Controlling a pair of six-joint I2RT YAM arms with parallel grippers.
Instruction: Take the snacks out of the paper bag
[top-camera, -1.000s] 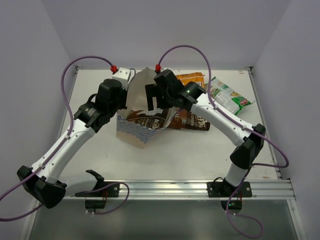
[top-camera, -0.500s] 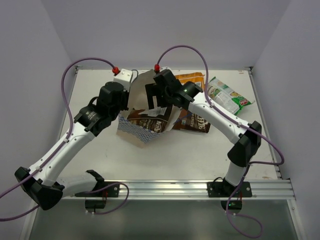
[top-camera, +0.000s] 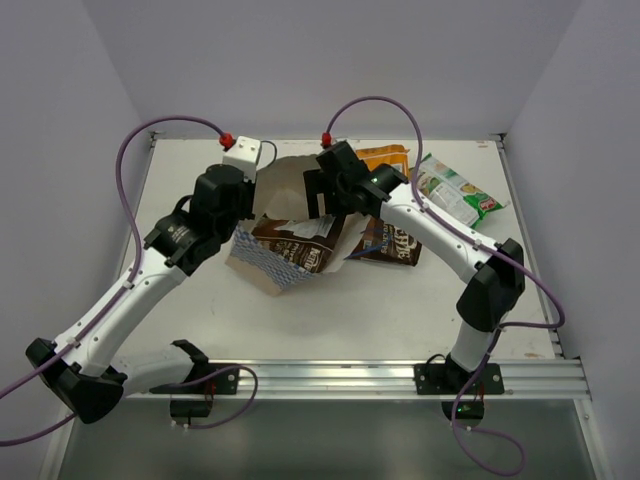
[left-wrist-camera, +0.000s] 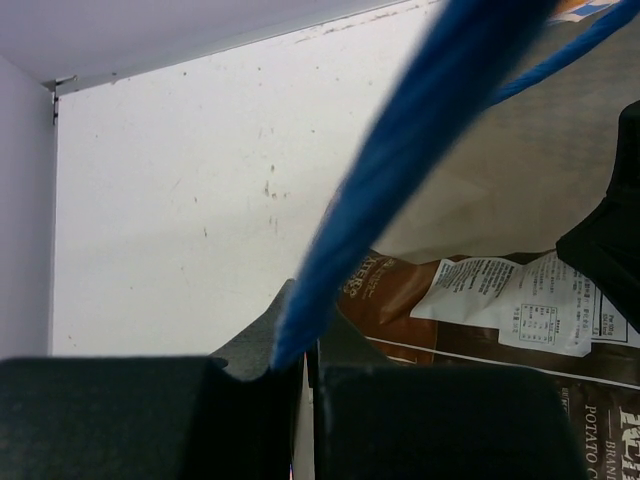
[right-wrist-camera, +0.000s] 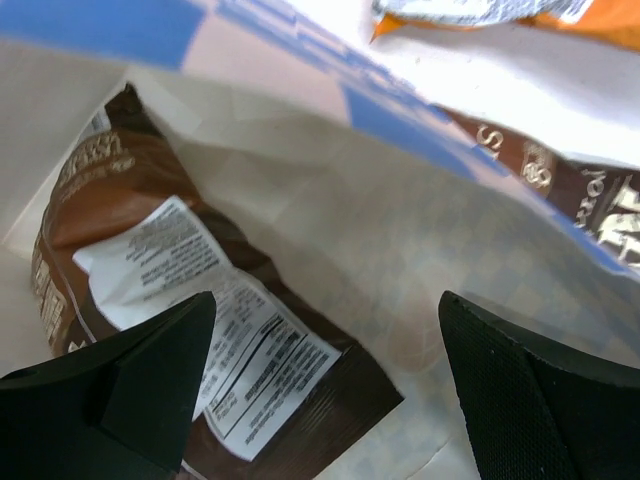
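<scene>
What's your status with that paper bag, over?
Left gripper: jaws shut on blue cord handle. Right gripper: jaws open in paper bag mouth, over brown packet. Nothing blocking.

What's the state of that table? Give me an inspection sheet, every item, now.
Surface: white table, lightly scuffed.
Job's things: paper bag, mouth open; one brown packet inside; second brown packet, orange packet, green-and-white packet out on the table.
Clutter: nothing seen.
Grippers: left gripper shut on the bag's blue cord handle; right gripper open inside the bag mouth, over the brown packet.
Cables: purple cables looped above both arms.
Surroundings: white walls; metal rail in front.
</scene>
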